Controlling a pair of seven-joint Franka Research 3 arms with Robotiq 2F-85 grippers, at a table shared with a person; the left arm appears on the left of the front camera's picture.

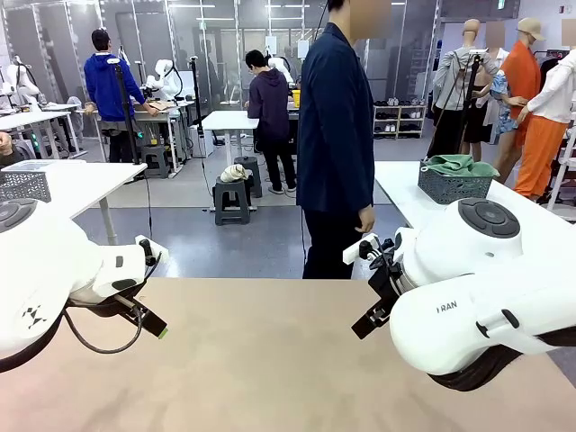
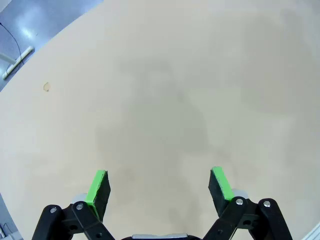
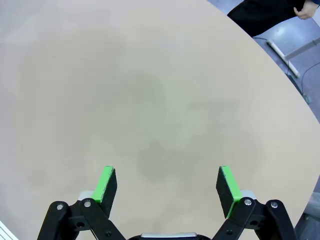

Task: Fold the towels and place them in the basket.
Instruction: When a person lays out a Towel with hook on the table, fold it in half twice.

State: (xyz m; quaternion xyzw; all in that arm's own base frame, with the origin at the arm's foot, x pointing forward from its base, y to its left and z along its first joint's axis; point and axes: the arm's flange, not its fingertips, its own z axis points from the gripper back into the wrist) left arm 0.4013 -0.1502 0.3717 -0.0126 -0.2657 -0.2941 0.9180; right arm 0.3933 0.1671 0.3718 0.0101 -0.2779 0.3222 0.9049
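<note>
My left gripper [image 2: 160, 182] hangs open over the bare beige table [image 1: 261, 360], nothing between its green pads [image 2: 98, 184]. My right gripper [image 3: 167, 182] is open too, above the same bare top, with nothing between its fingers. In the front view the left gripper [image 1: 157, 328] and the right gripper [image 1: 360, 328] point inward from either side. A dark grey lattice basket [image 1: 453, 187] stands on a white table at the far right, with grey-green towels [image 1: 459, 165] heaped in it.
A person in a dark blue jacket [image 1: 335, 135] stands at the table's far edge, one hand [image 1: 364, 219] hanging down. A paler lattice basket [image 1: 25, 184] sits on a white table at the left. Other people work at tables farther back.
</note>
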